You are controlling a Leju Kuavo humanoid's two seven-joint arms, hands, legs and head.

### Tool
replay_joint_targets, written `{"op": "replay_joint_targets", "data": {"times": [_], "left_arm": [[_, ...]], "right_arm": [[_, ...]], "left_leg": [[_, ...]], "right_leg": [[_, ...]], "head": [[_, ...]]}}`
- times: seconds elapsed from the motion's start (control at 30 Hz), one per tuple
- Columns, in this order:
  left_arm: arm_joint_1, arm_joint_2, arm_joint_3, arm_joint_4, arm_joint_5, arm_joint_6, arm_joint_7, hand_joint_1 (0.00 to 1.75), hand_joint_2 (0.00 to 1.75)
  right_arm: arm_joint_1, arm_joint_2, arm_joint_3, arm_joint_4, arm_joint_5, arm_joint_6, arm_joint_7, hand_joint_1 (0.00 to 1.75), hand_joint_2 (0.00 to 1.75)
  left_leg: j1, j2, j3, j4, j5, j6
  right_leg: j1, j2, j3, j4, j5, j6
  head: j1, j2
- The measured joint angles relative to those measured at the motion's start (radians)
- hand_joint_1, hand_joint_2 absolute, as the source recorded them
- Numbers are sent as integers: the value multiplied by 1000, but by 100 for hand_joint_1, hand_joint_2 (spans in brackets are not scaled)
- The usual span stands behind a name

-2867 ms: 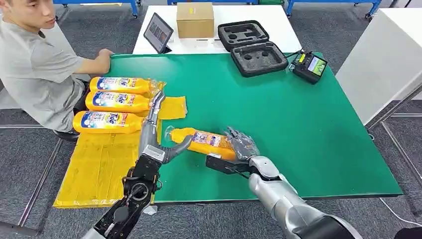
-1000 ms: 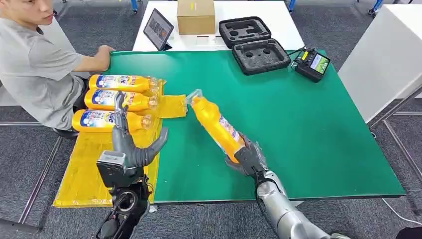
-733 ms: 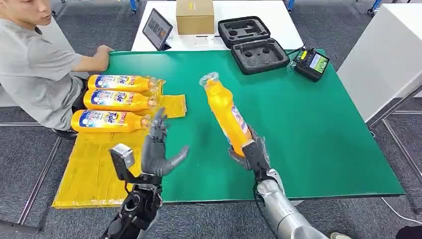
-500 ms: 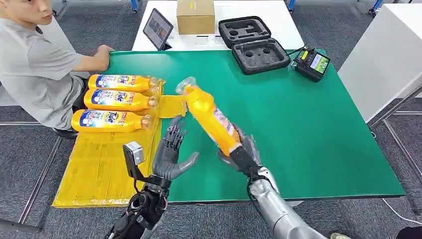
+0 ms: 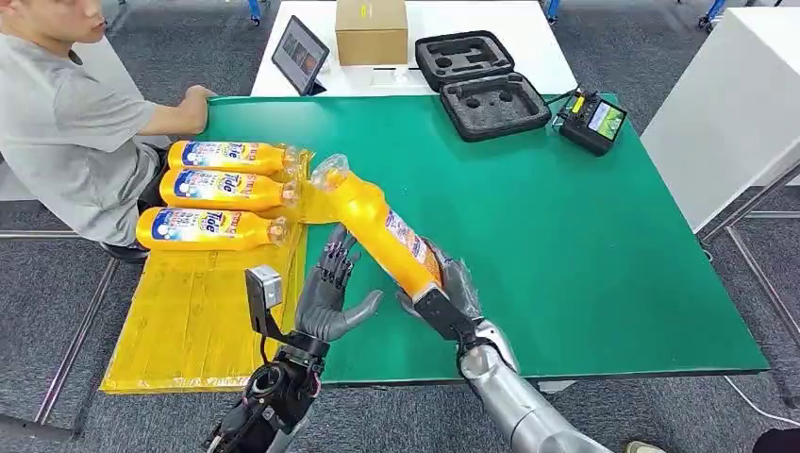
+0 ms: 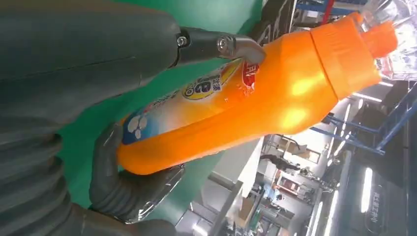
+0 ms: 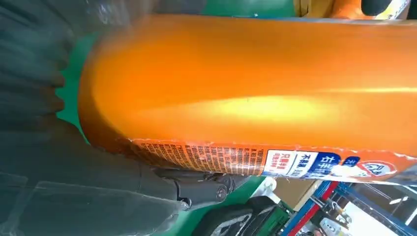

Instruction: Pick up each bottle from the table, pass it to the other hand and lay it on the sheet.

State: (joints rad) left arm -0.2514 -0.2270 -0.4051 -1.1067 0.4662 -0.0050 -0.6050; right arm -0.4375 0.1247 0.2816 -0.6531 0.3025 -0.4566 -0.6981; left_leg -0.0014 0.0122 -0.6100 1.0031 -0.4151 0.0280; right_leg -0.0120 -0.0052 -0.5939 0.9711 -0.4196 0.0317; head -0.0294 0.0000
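My right hand (image 5: 441,294) grips the base of an orange Tide bottle (image 5: 377,226) and holds it above the green table (image 5: 585,245), tilted with its cap up and toward the left. My left hand (image 5: 325,293) is raised just beside it, fingers spread, palm facing the bottle, holding nothing. In the left wrist view one left finger (image 6: 216,45) lies along the bottle (image 6: 280,93); I cannot tell if it touches. The right wrist view has the bottle (image 7: 255,83) close up in my right hand (image 7: 59,162). Three more bottles (image 5: 226,191) lie side by side on the yellow sheet (image 5: 189,311).
A person (image 5: 66,123) sits at the table's left, one hand on its corner. A tablet (image 5: 300,58), a cardboard box (image 5: 371,34), a black foam case (image 5: 481,90) and a handheld controller (image 5: 590,123) stand at the back. A white table (image 5: 726,104) is at the right.
My right hand has lifted the bottle off the table and swung its cap up and over to the left. My left hand has come down to beside the bottle.
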Motion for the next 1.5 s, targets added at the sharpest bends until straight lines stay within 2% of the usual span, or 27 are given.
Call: {"op": "replay_joint_targets", "data": {"times": [0.2,0.7,1.33,1.37,1.4,1.43,1.5], "left_arm": [[0,1,8,10,-12,38,-46,0,175],[-45,0,46,64,-23,103,-69,0,175],[-46,-2,64,81,23,40,-62,0,175],[-46,-2,64,81,27,33,-58,7,175],[-46,-2,66,81,30,27,-53,148,175],[-46,-2,67,81,31,24,-51,159,175],[-46,-2,69,81,31,18,-45,159,175]], "right_arm": [[-4,12,51,3,6,-26,5,175,175],[16,24,232,-32,-12,-67,2,175,175],[18,19,280,-35,-29,-70,12,175,175],[18,19,281,-34,-29,-72,12,175,175],[18,18,283,-33,-29,-76,12,175,175],[18,18,284,-31,-28,-79,12,175,175],[18,18,286,-27,-26,-88,12,175,175]], "left_leg": [[0,0,0,0,0,0],[0,0,0,0,0,0],[0,0,0,0,0,0],[0,0,0,0,0,0],[0,0,0,0,0,0],[0,0,0,0,0,0],[0,0,0,0,0,0]], "right_leg": [[0,0,0,0,0,0],[0,0,0,0,0,0],[0,0,-1,0,0,0],[0,0,-1,0,0,0],[0,0,0,0,0,0],[0,0,-1,0,0,0],[0,0,-1,0,0,0]], "head": [[0,0],[0,0],[0,0],[0,0],[0,0],[0,0],[0,0]]}}
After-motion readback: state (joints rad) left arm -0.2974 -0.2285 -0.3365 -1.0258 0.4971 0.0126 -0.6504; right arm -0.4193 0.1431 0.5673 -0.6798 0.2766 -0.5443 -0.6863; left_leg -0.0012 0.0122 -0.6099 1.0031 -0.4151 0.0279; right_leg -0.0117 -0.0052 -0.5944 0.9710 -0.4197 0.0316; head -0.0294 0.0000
